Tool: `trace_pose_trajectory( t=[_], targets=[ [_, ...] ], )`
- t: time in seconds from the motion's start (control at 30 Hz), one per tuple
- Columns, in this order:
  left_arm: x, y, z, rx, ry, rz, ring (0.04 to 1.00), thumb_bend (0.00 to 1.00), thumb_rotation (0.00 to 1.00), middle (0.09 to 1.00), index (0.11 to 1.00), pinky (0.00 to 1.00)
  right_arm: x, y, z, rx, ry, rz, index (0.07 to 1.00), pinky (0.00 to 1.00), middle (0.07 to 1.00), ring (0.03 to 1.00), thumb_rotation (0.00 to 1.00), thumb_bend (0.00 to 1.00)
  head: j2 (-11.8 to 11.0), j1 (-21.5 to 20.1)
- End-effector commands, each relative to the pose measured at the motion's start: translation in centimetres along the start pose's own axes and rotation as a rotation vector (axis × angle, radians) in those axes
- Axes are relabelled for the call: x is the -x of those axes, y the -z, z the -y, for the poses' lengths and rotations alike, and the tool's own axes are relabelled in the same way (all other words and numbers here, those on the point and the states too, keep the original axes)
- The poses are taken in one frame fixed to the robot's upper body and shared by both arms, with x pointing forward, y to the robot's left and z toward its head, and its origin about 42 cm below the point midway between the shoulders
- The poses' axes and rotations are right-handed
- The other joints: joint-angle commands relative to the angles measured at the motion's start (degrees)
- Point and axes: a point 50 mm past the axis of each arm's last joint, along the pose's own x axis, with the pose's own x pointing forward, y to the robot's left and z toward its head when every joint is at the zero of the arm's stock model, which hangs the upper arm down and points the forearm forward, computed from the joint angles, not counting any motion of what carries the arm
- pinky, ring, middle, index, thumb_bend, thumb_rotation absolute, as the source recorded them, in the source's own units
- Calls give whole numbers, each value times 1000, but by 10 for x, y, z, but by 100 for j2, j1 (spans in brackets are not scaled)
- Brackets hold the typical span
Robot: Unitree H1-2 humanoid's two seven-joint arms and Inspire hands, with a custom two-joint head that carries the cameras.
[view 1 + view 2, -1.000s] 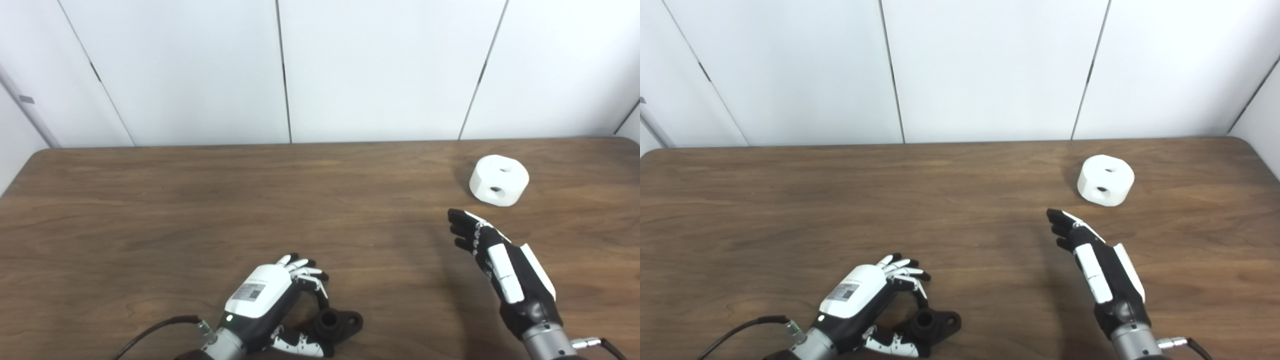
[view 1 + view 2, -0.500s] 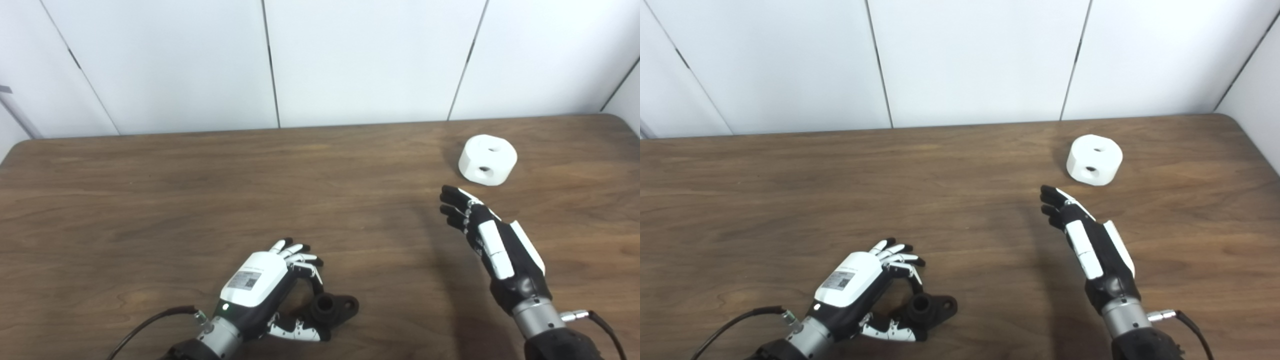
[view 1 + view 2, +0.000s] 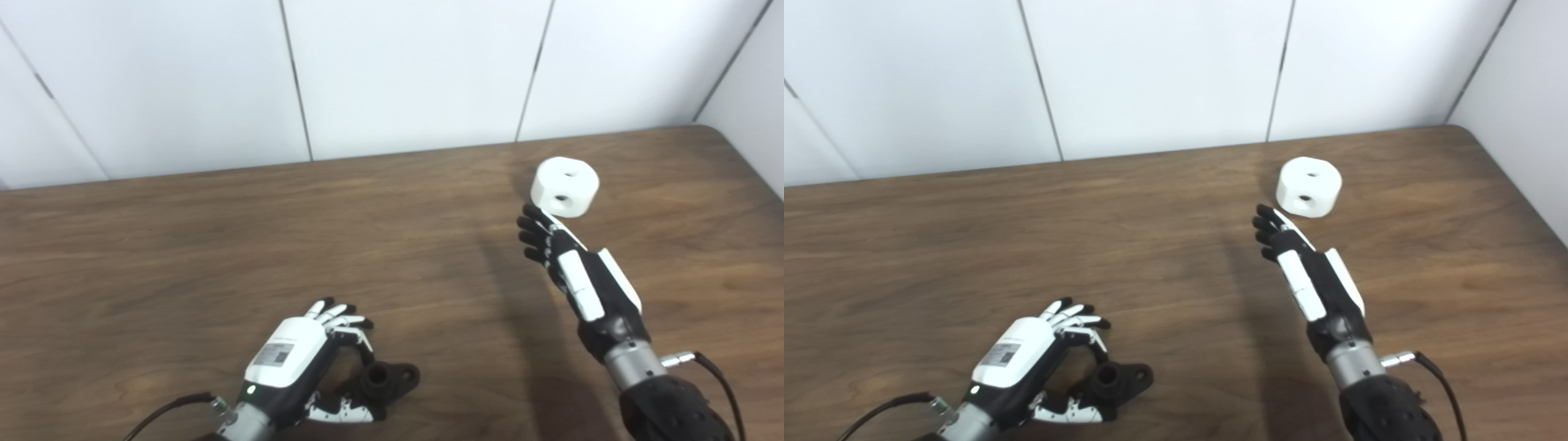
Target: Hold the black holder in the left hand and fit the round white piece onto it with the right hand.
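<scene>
The black holder (image 3: 389, 381) lies on the wooden table (image 3: 184, 245) near the front edge. It has a short tube and a flat lug pointing right. My left hand (image 3: 294, 358) cups its left side, fingers arched over it and thumb along its front, gripping it between index finger and thumb. The round white piece (image 3: 565, 187), with one hole on top and one in its side, rests on the table at the far right. My right hand (image 3: 579, 275) is open and held flat, with its fingertips (image 3: 530, 215) just short of the piece's near left side.
White wall panels (image 3: 404, 67) rise behind the table's far edge. The table's right edge (image 3: 1519, 190) runs close to the white piece, with a wall beside it. A cable (image 3: 165, 411) trails from my left wrist, another (image 3: 713, 373) from my right wrist.
The camera has turned to the right, shifting the whole picture. My right hand has reached farther forward, closing the gap to the white piece. The left hand stays cupped at the holder.
</scene>
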Motion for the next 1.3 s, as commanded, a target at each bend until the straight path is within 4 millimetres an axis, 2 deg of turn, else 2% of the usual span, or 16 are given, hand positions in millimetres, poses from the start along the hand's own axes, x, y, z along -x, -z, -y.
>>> trace_pose_trajectory(
  t=[0.0,0.17,0.27,0.4,0.53,0.63,0.7,0.87,1.0,1.17,1.27],
  targets=[
    [8,12,8,-12,73,-34,916,512,54,804,490,1000,-3,-19,7,3,47,81,909,885,892,894,1000,655,6,4],
    [10,16,8,-2,70,-24,912,512,53,798,489,1000,-5,-28,24,70,77,113,918,889,909,906,1000,655,-46,-269],
    [10,19,8,-9,73,-22,911,512,53,797,489,1000,-10,-37,36,126,74,141,935,899,927,921,1000,580,-65,-374],
    [11,21,9,-18,79,-19,903,513,53,791,488,1000,-23,-46,49,220,104,169,935,887,930,922,974,567,-95,-500],
    [11,23,10,-11,82,-13,899,513,52,788,488,1000,-39,-53,60,339,125,183,937,890,935,927,997,572,-114,-564],
    [11,23,10,-4,79,-10,899,513,52,789,488,1000,-53,-60,69,449,139,189,930,847,935,926,930,575,-160,-615],
    [11,24,10,2,77,-9,898,513,52,789,488,1000,-62,-64,74,532,145,183,933,876,933,921,886,578,-177,-647],
    [12,25,10,14,86,6,894,513,51,782,488,995,-88,-70,84,670,153,138,941,897,943,935,651,712,-238,-768],
    [13,24,11,15,95,10,884,514,51,783,488,978,-112,-73,90,738,165,91,908,877,916,932,520,726,-251,-797],
    [13,20,12,26,97,17,885,514,50,787,488,969,-143,-79,101,849,159,12,900,869,937,967,451,754,-258,-776],
    [14,18,12,25,99,16,886,513,51,789,488,971,-160,-82,109,927,145,-50,903,882,947,989,446,785,-253,-767]
  ],
)
